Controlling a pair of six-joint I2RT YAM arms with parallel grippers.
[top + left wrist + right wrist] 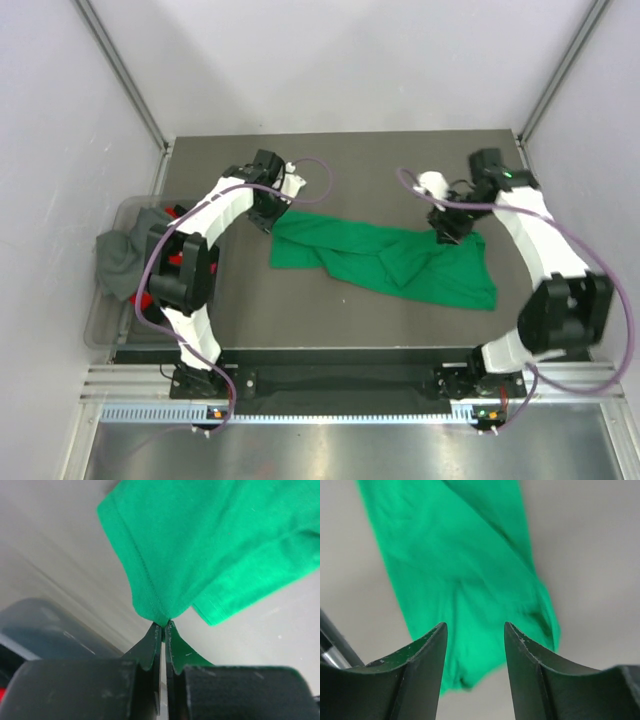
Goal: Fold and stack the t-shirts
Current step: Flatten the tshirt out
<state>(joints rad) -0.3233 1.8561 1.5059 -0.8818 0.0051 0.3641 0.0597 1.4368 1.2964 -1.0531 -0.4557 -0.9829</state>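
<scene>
A bright green t-shirt (385,258) lies crumpled in a long band across the middle of the dark table. My left gripper (272,218) is at its far left corner. In the left wrist view that gripper (163,626) is shut on a pinched hemmed corner of the green t-shirt (215,545). My right gripper (447,232) hovers over the shirt's far right part. In the right wrist view it (475,630) stands open, with the green t-shirt (465,575) lying below and beyond the jaws, untouched.
A clear plastic bin (105,300) sits off the table's left edge, holding a grey t-shirt (120,258) draped over its rim and a red one (148,298) behind the left arm. The bin's edge (45,625) shows in the left wrist view. Grey walls enclose the table.
</scene>
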